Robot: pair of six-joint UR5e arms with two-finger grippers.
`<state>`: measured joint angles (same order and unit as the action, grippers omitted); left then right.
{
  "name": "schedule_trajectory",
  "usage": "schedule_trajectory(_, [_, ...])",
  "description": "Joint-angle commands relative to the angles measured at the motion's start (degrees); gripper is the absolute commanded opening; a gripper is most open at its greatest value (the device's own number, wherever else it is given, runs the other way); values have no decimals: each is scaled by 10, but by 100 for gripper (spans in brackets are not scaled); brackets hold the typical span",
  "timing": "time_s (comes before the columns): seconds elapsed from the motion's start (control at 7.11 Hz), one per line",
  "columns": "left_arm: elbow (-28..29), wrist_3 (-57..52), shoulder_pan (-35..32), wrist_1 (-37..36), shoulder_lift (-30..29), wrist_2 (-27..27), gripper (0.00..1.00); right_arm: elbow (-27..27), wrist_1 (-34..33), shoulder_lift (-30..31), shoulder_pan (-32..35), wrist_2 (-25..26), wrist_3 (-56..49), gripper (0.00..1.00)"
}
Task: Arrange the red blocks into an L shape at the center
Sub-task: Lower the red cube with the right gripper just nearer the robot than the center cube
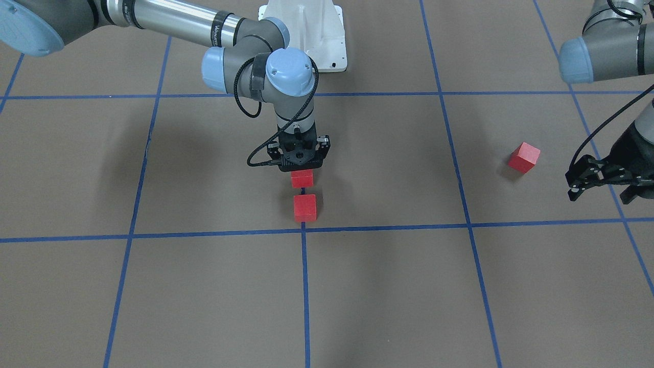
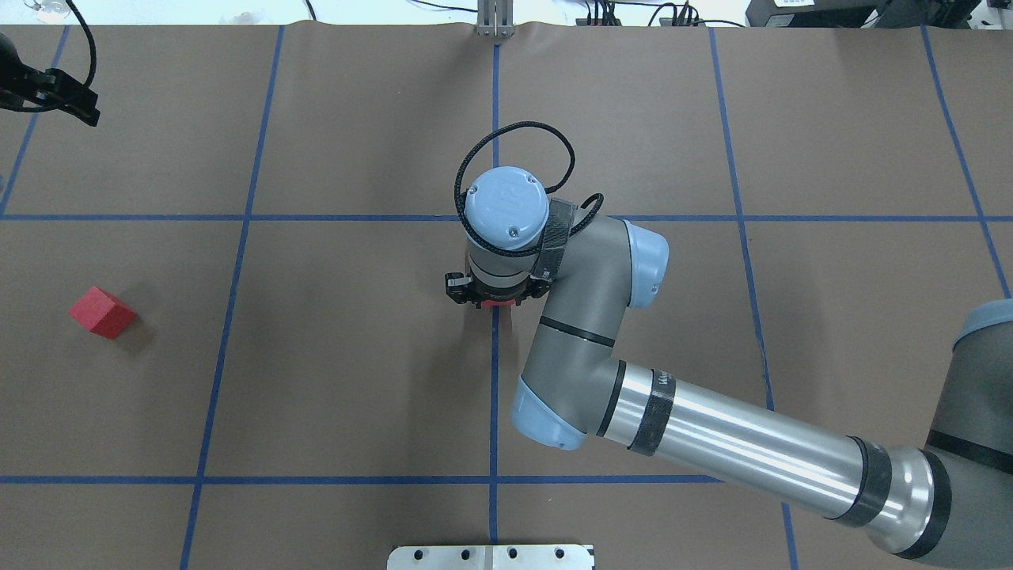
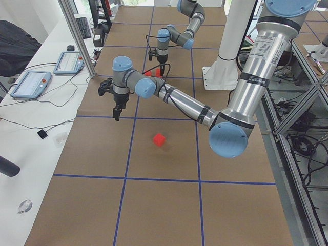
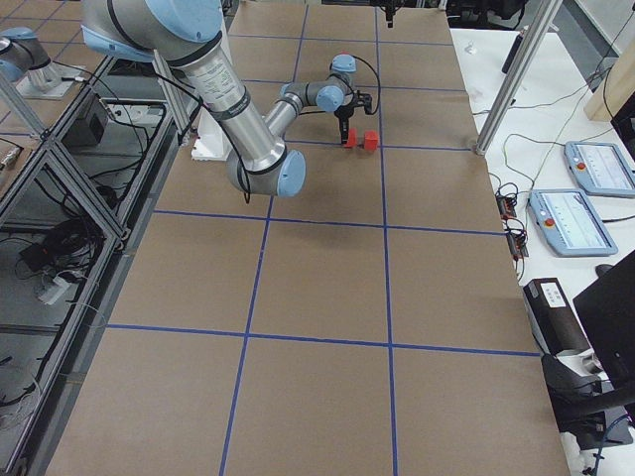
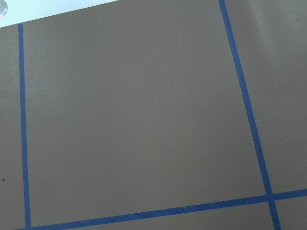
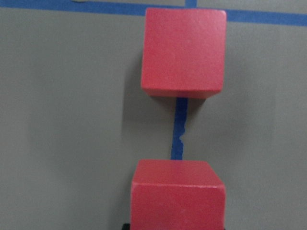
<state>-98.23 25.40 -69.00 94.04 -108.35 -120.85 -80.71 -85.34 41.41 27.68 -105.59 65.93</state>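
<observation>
Three red blocks lie on the brown gridded table. My right gripper (image 1: pixel 301 171) points straight down at the centre, shut on one red block (image 1: pixel 302 178) that sits low at the table surface. This block fills the bottom of the right wrist view (image 6: pixel 177 194). A second red block (image 1: pixel 305 207) rests a short gap in front of it on the blue line, and it also shows in the right wrist view (image 6: pixel 183 50). The third red block (image 2: pixel 101 311) lies far off on my left side. My left gripper (image 1: pixel 603 193) hovers open and empty beyond it.
Blue tape lines (image 1: pixel 304 286) divide the table into large squares. The white robot base plate (image 1: pixel 317 36) stands behind the centre. My right forearm (image 2: pixel 712 435) stretches across the right half of the table. The left wrist view shows only bare table (image 5: pixel 144 120).
</observation>
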Motion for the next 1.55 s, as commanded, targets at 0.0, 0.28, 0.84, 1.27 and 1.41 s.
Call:
schedule_trajectory(0.0, [1,0,0,0,1,0,99,5,1,0,0,17,0,0])
schedule_trajectory(0.28, [1,0,0,0,0,0,99,6,1,0,0,21,0,0])
schedule_trajectory(0.84, [1,0,0,0,0,0,99,23,33,-3,0,28,1,0])
schedule_trajectory(1.27, [1,0,0,0,1,0,99,25,37,-2,0,28,1,0])
schedule_trajectory(1.41, [1,0,0,0,1,0,99,25,37,-2,0,28,1,0])
